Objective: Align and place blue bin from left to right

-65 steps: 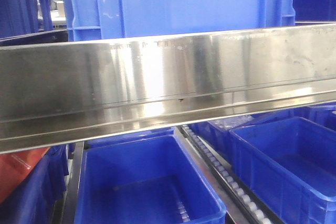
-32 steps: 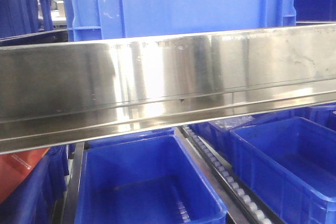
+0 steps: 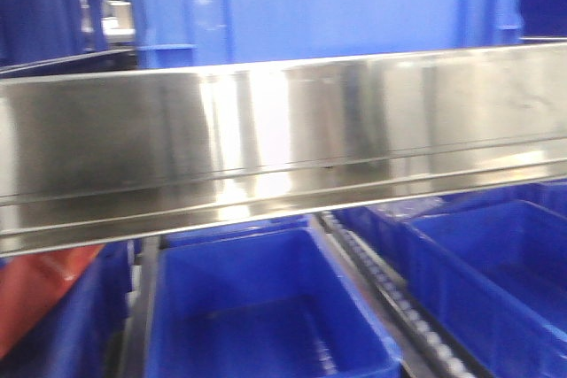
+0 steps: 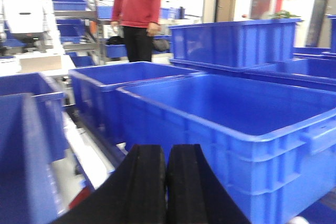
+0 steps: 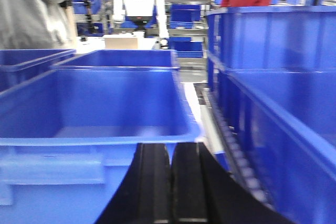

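Patience looks like the right approach for this step — both arms are low and level, aimed at bin walls, and neither has a hold yet. The left gripper (image 4: 167, 182) is pressed closed, pads together and empty, pointing at the near wall of a blue bin (image 4: 252, 129) that sits just ahead and to its right on the shelf above the lower bins. The right gripper (image 5: 171, 187) is likewise clenched on nothing, facing the rim of the same bin (image 5: 94, 114) close in front. From the front view a steel shelf rail (image 3: 283, 148) blocks the middle, with open bins below it either side of a roller track (image 3: 390, 298) — the arms themselves do not show there. To do this well, I judge each gripper should open before meeting a rim, then push or lift squarely so the bin slides rightward without twisting against its neighbours.
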